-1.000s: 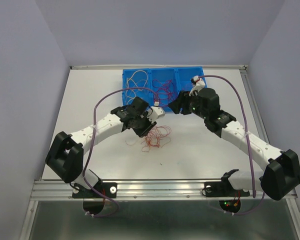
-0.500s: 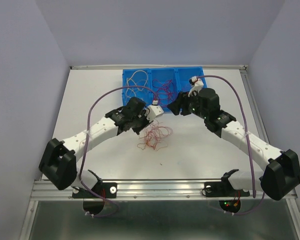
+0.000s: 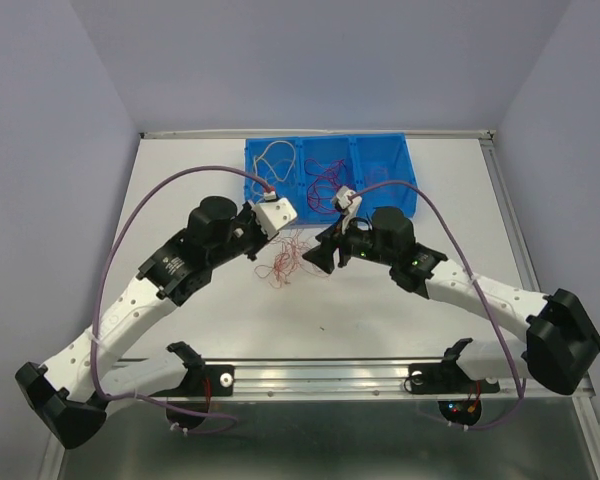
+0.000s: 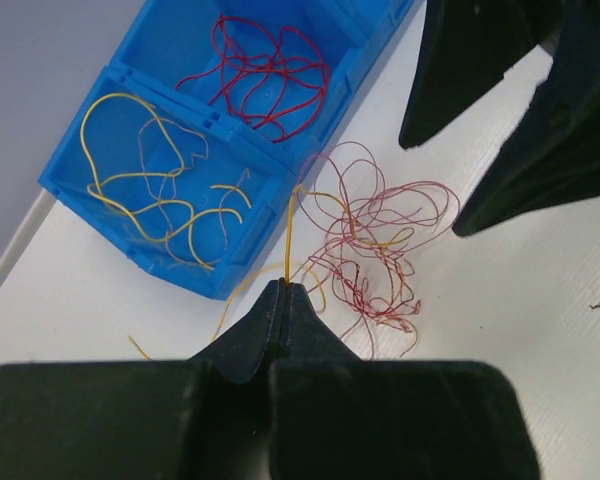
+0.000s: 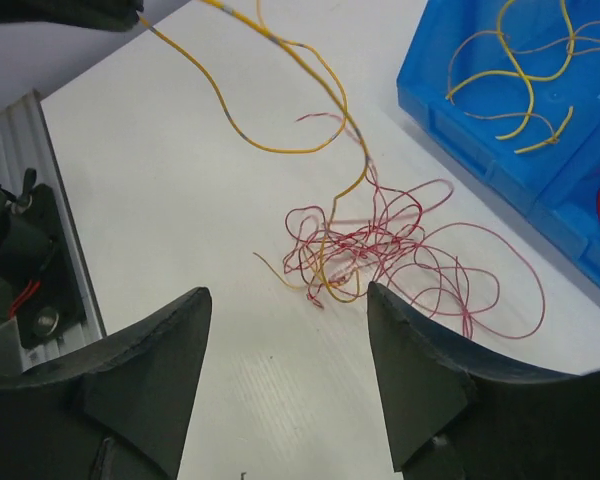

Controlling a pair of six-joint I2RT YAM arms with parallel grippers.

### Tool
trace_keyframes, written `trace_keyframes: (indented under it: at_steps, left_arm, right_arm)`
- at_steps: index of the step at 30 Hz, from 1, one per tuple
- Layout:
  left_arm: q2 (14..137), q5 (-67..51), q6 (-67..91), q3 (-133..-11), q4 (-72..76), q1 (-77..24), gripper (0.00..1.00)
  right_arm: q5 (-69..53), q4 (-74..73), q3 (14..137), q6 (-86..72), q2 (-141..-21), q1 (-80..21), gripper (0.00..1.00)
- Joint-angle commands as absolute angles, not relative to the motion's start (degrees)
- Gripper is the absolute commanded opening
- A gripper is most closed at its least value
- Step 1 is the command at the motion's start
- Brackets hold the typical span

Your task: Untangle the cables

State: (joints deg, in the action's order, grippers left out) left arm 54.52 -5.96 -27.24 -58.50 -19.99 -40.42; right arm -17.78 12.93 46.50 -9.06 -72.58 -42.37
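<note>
Cable [image 4: 289, 235] pinched between left jaws

The left pincer [image 4: 283, 292] has pulled back from above the loose tangle of thin dark red wires [image 3: 283, 262], which now lies just ahead of its tips, closed on one thin yellow wire [image 4: 289, 230]. The right pincer [image 3: 318, 258] has travelled from the blue plastic bin [image 3: 382, 162] to just beside that tangle

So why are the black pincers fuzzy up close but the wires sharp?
Left wrist view: the left pincer sits right at the lens, so it's a soft dark shape, while the cables are crisp. Right wrist view: same for the right pincer. Top external view: everything's evenly lit, but the cables look tiny.
</note>
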Motion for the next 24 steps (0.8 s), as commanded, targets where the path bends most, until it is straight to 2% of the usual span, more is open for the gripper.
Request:
trace_keyframes:
  at_steps: [1, 7, 13, 17, 19, 24]
  left_arm:
    - [51.8, -11.8, -28.7, -59.6, -18.0, -40.7, 0.00]
    - [50.6, -15.2, -28.4, -60.1, -18.5, -40.6, 0.00]
    - [51.6, -17.5, -28.3, -61.5, -20.7, -40.8, 0.00]
    - [51.5, -19.6, -27.6, -63.0, -20.8, -40.7, 0.00]
    - [51.5, -19.4, -26.6, -64.1, -20.9, -40.7, 0.00]
    - [52.8, -17.7, -23.9, -71.5, -20.6, -40.7, 0.00]
  right_arm:
    - [-19.9, 25.9, 43.1, -4.9, -72.2, -43.2, 0.69]
    - [-16.6, 30.8, 41.8, -5.4, -73.7, -45.0, 0.65]
    - [-13.8, 35.3, 39.8, -5.9, -71.5, -45.4, 0.66]
    - [-14.9, 35.5, 41.3, -6.3, -74.1, -45.4, 0.65]
    - [-14.9, 35.4, 42.1, -7.0, -75.5, -45.5, 0.55]
    - [-15.3, 36.7, 42.6, -6.8, -80.1, -46.1, 0.53]
